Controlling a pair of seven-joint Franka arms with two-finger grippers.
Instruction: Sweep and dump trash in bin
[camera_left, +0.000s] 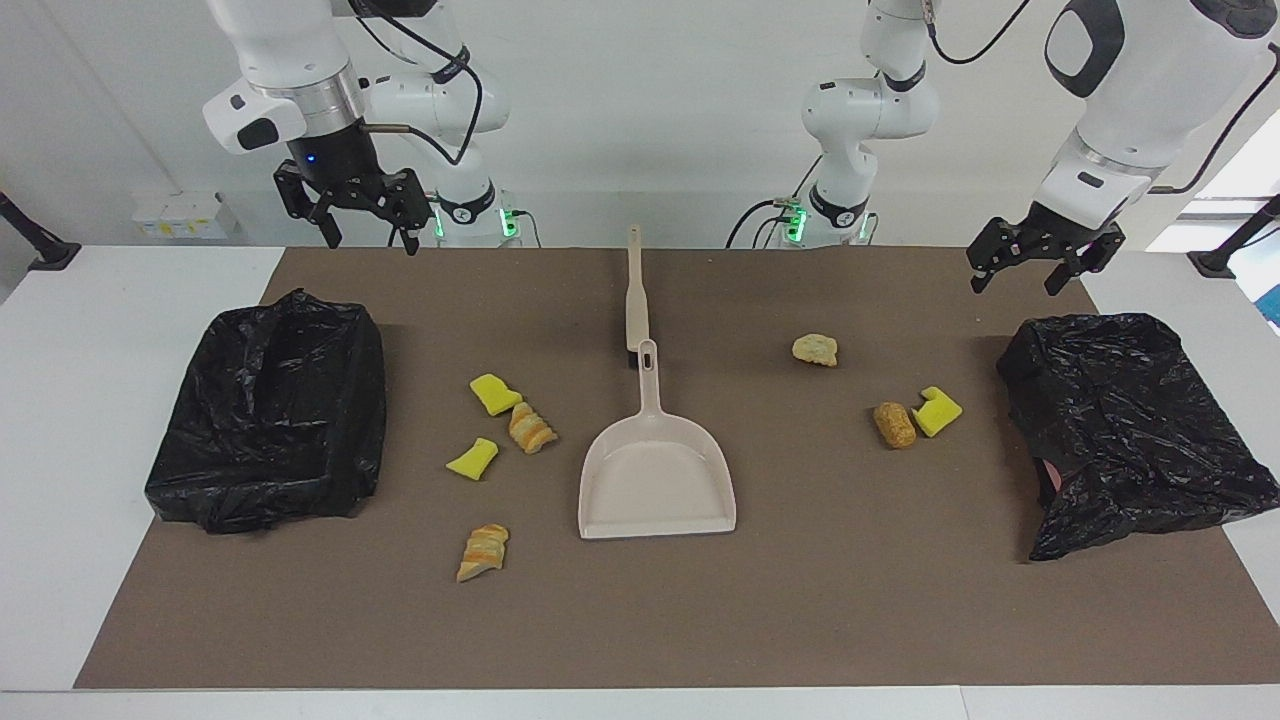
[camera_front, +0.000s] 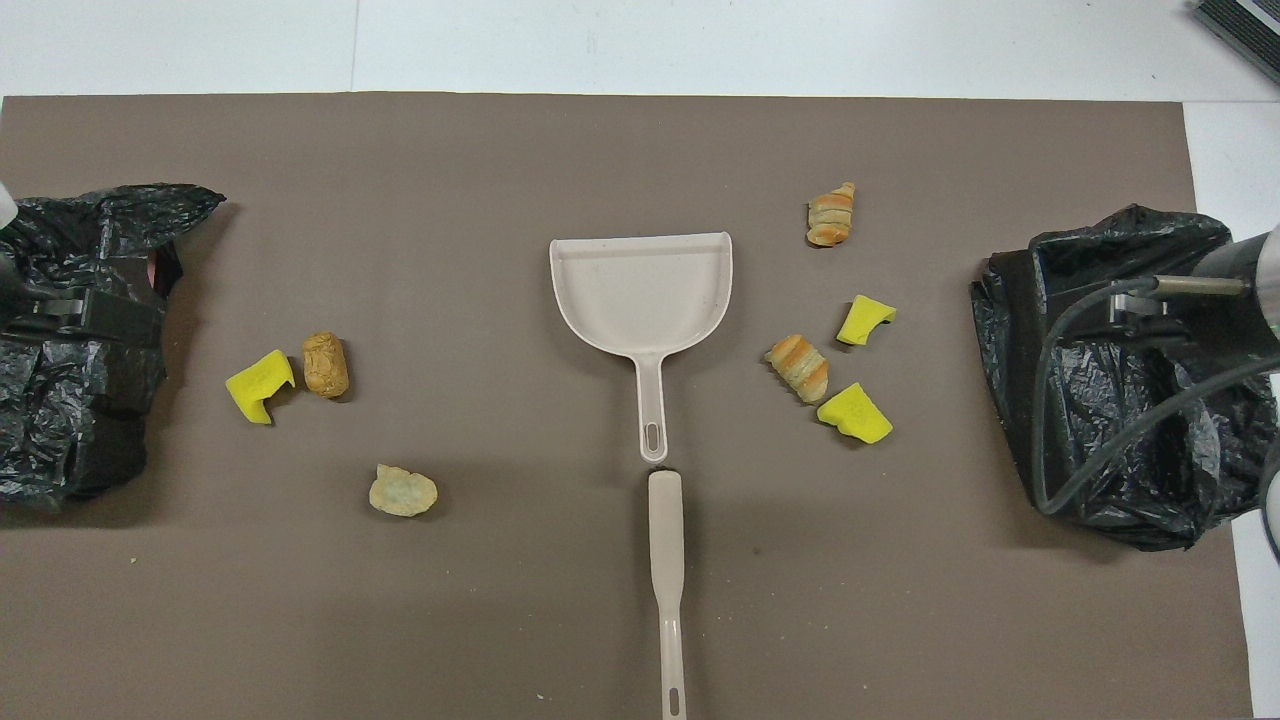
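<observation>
Several scraps of trash lie on the brown mat: yellow foam chunks (camera_left: 495, 393) (camera_front: 855, 414) and bread-like pieces (camera_left: 531, 427) (camera_front: 798, 367) toward the right arm's end, and a few more, such as a yellow chunk (camera_left: 937, 410) and a tan roll (camera_left: 894, 424), toward the left arm's end. A beige dustpan (camera_left: 655, 470) (camera_front: 640, 290) lies mid-mat, its handle pointing at the robots. The beige brush (camera_left: 636, 290) (camera_front: 665, 560) lies in line with it, nearer to the robots. My right gripper (camera_left: 372, 240) and left gripper (camera_left: 1015, 285) hang open and empty, each above the black-bagged bin at its own end of the mat.
Two bins lined with black bags stand on the mat, one (camera_left: 270, 410) (camera_front: 1110, 380) at the right arm's end and one (camera_left: 1130, 430) (camera_front: 80, 340) at the left arm's end. White table (camera_left: 60, 400) surrounds the mat.
</observation>
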